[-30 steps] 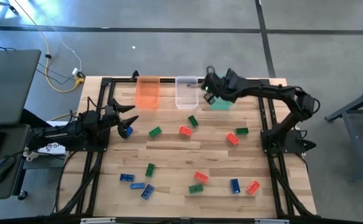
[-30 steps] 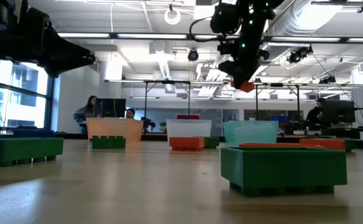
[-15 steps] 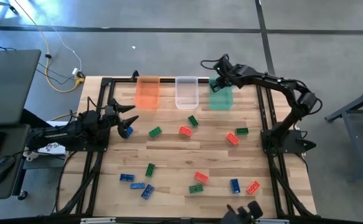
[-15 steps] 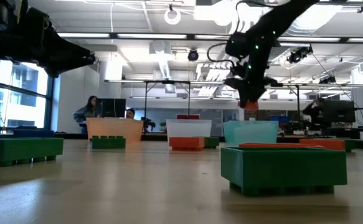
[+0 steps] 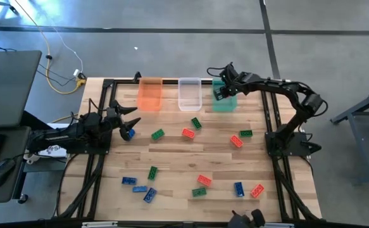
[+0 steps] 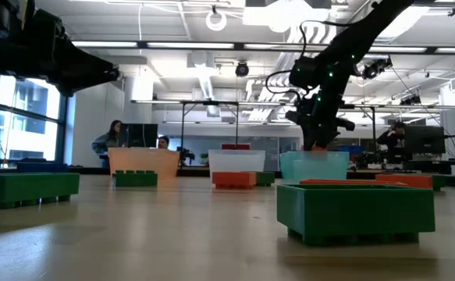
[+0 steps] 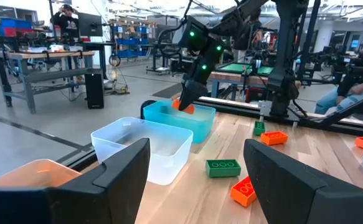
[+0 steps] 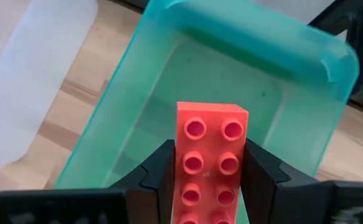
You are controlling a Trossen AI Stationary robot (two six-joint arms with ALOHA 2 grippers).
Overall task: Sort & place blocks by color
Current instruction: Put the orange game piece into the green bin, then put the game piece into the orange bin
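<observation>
My right gripper (image 5: pixel 221 90) hangs over the translucent green bin (image 5: pixel 226 101) at the table's far edge, shut on a red studded brick (image 8: pixel 209 155). In the low view the brick (image 6: pixel 315 144) sits at about the height of the bin's rim (image 6: pixel 314 154). My left gripper (image 5: pixel 128 122) waits open near the table's left edge. A blue brick (image 5: pixel 130 133) lies on the table just beside it. Green, red and blue bricks lie scattered over the table, such as a green one (image 5: pixel 157 133) and a red one (image 5: pixel 188 133). My right gripper pinches the red brick between its two fingers (image 8: pixel 159 171), one on each long side (image 8: pixel 180 163). The fingers come from above, slanting down, and lie along the brick. The brick is lifted clear over the green bin's opening, with its studded face toward the wrist camera.
An orange bin (image 5: pixel 150 94) and a clear bin (image 5: pixel 189 94) stand to the left of the green bin along the far edge. More bricks lie near the table's near edge, blue ones (image 5: pixel 137 185) and red ones (image 5: pixel 257 190). People sit in the room beyond the table.
My right gripper has kept the red brick over the green bin. It has also come down toward the bin's rim. The fingers have stayed shut on the brick.
</observation>
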